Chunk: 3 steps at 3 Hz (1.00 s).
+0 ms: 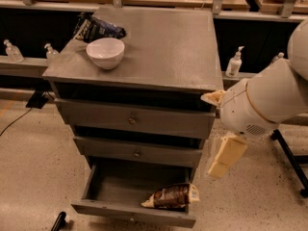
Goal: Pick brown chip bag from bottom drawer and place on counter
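The brown chip bag (171, 196), at the lower middle of the frame, is dark brown with cream ends and lies in the plain grey bottom drawer (134, 213). The counter (163, 47) above is the same brushed grey (a white bowl (105, 52) and a dark blue-black bag (98, 29) sit at its upper left). The cream-coloured gripper (224, 158) hangs at the right of the frame beside the drawers, under a white arm (269, 100), and the floor (33, 177) is speckled beige.

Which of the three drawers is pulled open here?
The bottom drawer, the deepest one: it is pulled out with the brown chip bag inside, while the two knobbed drawers above sit shut. The gripper hangs up and right of it.
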Each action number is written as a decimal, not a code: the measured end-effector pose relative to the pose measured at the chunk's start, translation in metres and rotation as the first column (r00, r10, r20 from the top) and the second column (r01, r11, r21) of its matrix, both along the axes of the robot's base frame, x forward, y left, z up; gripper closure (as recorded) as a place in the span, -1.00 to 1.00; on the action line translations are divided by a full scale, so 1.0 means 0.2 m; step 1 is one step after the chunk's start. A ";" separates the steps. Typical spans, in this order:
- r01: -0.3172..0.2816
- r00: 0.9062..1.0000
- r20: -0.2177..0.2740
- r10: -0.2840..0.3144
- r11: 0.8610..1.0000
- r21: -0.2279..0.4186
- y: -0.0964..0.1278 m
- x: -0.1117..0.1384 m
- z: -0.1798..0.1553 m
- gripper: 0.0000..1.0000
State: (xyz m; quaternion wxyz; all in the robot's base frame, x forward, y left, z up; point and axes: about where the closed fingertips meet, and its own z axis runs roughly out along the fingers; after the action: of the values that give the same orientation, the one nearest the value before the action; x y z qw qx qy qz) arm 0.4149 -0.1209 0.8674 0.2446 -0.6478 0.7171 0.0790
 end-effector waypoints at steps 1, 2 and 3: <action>0.027 0.999 -0.026 -0.030 0.994 -0.104 -0.09 0.05 -0.23 -1.00; 0.030 0.997 -0.063 -0.046 0.974 -0.226 -0.32 0.05 -0.77 -1.00; 0.034 0.995 -0.087 -0.057 0.969 -0.246 -0.48 0.07 -1.16 -1.00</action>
State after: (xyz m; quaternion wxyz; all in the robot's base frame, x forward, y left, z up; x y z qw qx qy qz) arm 0.4284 -0.2170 0.6357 0.1310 -0.6520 0.7467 0.0148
